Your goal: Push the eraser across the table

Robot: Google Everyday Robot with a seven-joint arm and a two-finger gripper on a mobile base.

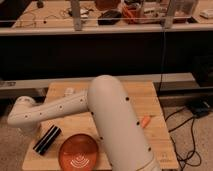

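Camera view looks down on a pale wooden table with a plank-like top and square corners. A smooth white plastic robot arm, thick and rounded and dotted with small dark holes, rises from the lower edge and bends left across the tabletop, covering much of the table's middle.

The arm's thin end curls down at the table's left edge, and the gripper sits there, largely masked by the rounded wrist housing. Whether it is spread or pressed together cannot be told.

The black oblong eraser, ridged lengthwise, lies diagonally on the front-left of the table, just right of the gripper. Contact between the two cannot be judged. Just beside the eraser's right is a glossy orange round bowl with pale curved marks inside; the arm passes just beyond its right rim.

A small orange stick-like object lies at the arm's right flank. A small pale lump rests near the table's far-left corner; its nature is unclear.

Behind, a long workbench carries blurred clutter. Black cables trail over the floor at right.
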